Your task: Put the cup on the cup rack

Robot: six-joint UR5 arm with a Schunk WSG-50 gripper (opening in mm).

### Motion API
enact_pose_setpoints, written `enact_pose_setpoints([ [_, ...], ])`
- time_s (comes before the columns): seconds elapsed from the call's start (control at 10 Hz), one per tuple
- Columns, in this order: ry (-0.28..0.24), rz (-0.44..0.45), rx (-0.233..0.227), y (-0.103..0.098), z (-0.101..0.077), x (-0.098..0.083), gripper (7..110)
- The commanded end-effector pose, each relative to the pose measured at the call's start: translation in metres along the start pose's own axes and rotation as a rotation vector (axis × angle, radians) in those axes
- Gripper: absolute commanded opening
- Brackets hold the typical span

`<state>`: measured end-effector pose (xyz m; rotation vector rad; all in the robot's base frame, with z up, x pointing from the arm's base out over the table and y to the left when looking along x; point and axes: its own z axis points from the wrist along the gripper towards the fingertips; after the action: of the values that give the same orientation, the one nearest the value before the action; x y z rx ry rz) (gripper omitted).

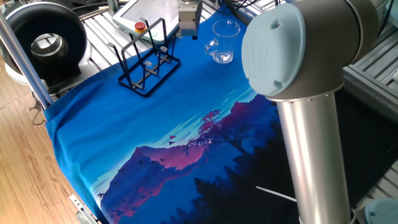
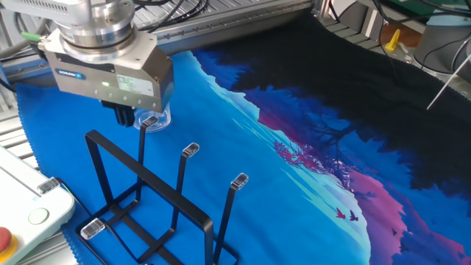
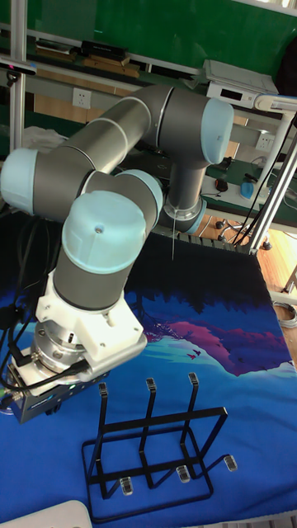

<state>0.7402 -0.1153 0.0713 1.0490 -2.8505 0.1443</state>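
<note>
The cup [image 1: 222, 42] is a clear mug standing upright on the blue cloth, to the right of the cup rack [image 1: 147, 63]. The black wire rack [image 2: 147, 199] stands with nothing on its upright prongs. My gripper [image 1: 187, 35] hangs above the cloth between rack and cup, touching neither. In the other fixed view the gripper [image 2: 123, 120] covers most of the cup, and only the cup's base [image 2: 157, 120] shows beside the dark fingers. The fingers sit close together with nothing between them. The tall fixed view shows the rack [image 3: 153, 450] and the fingertips.
A white pendant with a red button [image 1: 140, 26] lies behind the rack. A black round device [image 1: 45, 42] stands at the far left. My arm's thick column [image 1: 311, 155] blocks the right side. The cloth's edge [image 1: 74, 186] borders a wooden floor.
</note>
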Motion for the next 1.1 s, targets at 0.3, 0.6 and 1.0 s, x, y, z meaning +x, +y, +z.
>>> enact_pose_setpoints([
  [0.3,0.044,0.033,0.047,-0.012,-0.002,0.012,7],
  [0.6,-0.038,-0.233,-0.078,-0.008,0.039,-0.002,7],
  [1.0,0.002,-0.342,-0.086,-0.019,0.031,0.023,7],
])
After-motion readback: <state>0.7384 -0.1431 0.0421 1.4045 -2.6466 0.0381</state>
